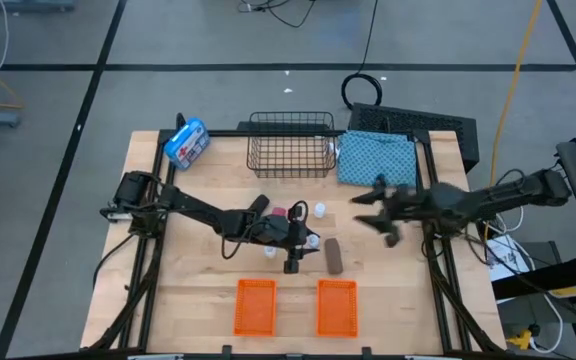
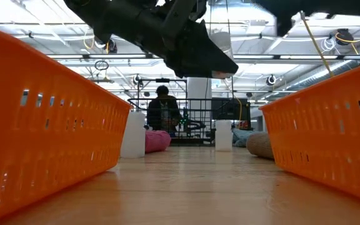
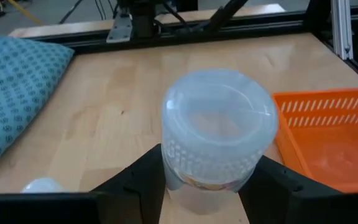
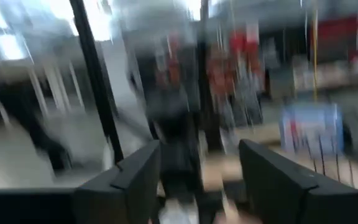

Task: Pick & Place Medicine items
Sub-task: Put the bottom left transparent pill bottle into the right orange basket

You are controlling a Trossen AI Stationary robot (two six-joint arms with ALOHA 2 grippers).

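1. Nearest the low camera, two orange baskets are seen: one point(image 2: 49, 119) fills the left of that view, the other point(image 2: 330, 137) the right, with bare wooden table point(image 2: 192, 187) between them.
2. In the left wrist view, a white round bottle point(image 3: 218, 127) is held between the two dark fingers point(image 3: 138, 180) of the left gripper point(image 1: 298, 243), clamped at its lower part, cap end toward the camera.
3. From above, the left gripper is found at the table's middle, above the gap between the baskets and just beside the brown piece point(image 1: 334, 256).
4. A second white bottle point(image 1: 320, 210) and the pink piece point(image 1: 280, 213) are seen just behind the left arm; in the low view two white bottles point(image 2: 133, 134) stand upright on the wood, the pink piece touching or nearly touching the left one.
5. The black piece can be made out from above, just behind the left arm beside the pink piece.
6. The right gripper point(image 1: 373, 212) is raised at the table's right half, near the blue patterned cloth point(image 1: 376, 158); its fingers point(image 4: 135, 177) are spread apart and nothing is seen between them.
7. A wire basket point(image 1: 290, 143) stands at the far edge, with a blue-and-white package point(image 1: 186, 143) at the far left corner.
8. A person point(image 2: 163, 109) is seen in the room behind the table.
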